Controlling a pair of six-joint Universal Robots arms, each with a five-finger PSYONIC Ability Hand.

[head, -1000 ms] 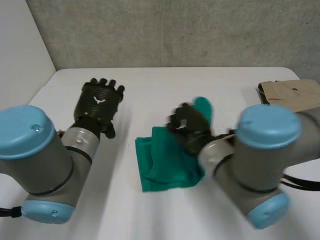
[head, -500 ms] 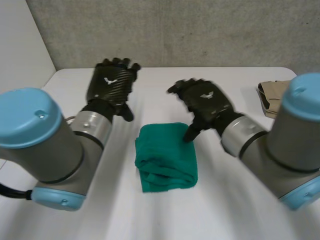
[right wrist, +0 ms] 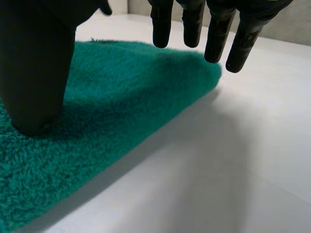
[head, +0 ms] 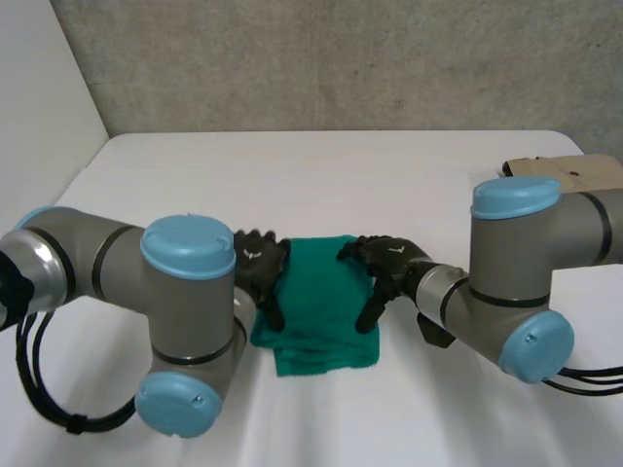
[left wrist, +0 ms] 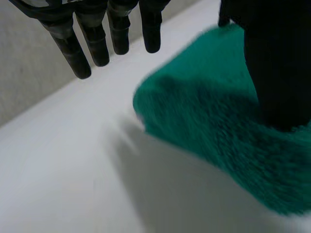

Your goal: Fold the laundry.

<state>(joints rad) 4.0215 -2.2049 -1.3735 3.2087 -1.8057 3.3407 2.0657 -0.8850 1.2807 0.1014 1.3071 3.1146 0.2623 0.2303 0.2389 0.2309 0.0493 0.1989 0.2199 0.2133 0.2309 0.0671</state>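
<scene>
Green towel (head: pixel 319 292): folded into a thick, roughly rectangular bundle, lying flat near the middle of the worktop between the two hands; loose layers show along its near edge.
Left hand (head: pixel 259 270): at the towel's left edge, released, gripping nothing. In its wrist view the fingers (left wrist: pixel 92 41) hang straight beyond the towel's corner, clear of the cloth and over bare worktop, while the thumb (left wrist: pixel 279 73) rests down on the towel's top.
Right hand (head: pixel 391 265): at the towel's right edge, also released. In its wrist view the fingers (right wrist: pixel 218 29) reach straight out above the towel's far corner, and the thumb (right wrist: pixel 39 63) is set down on the pile.
Left arm (head: pixel 146 292): bent low over the worktop, coming in from the towel's left.
Right arm (head: pixel 516 272): bent low, coming in from the towel's right.
Worktop (head: pixel 292 175): white.
Tan flat thing (head: pixel 569 177): at the far right edge of the worktop, well apart from the towel; whether it is paper or cloth I cannot tell.
Wall (head: pixel 341 58): grey, behind the worktop.
</scene>
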